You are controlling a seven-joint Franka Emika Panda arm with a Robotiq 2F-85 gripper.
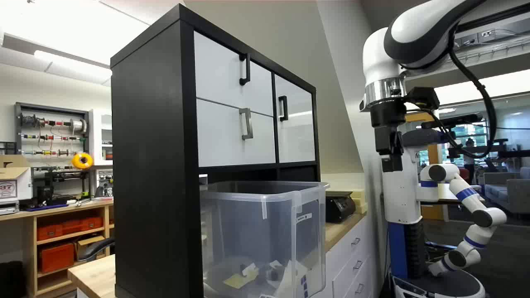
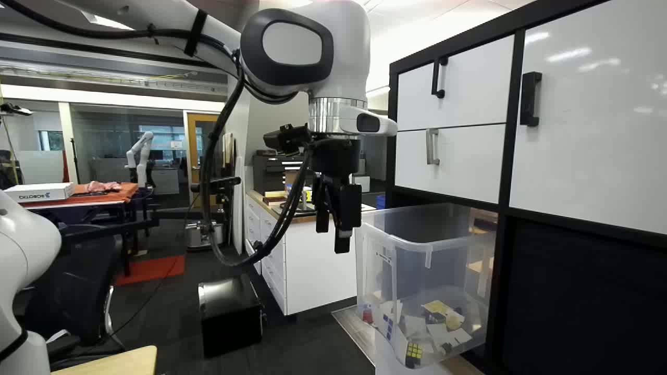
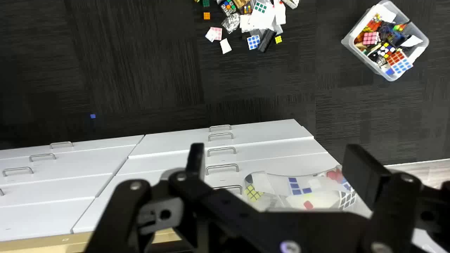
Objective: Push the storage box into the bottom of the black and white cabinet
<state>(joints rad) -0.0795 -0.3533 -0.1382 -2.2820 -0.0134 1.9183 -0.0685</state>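
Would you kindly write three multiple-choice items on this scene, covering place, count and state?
1. Relative to the black and white cabinet, where is the storage box?
A) On top
B) Behind it
C) Below its white fronts, jutting out

2. How many handles show on the cabinet's front?
A) Three
B) Five
C) Six

3. How is the pincer?
A) Shut, empty
B) Open
C) Gripping the box

1C: it protrudes low in both exterior views.
2A: both exterior views show three.
3B: the wrist view shows fingers apart.
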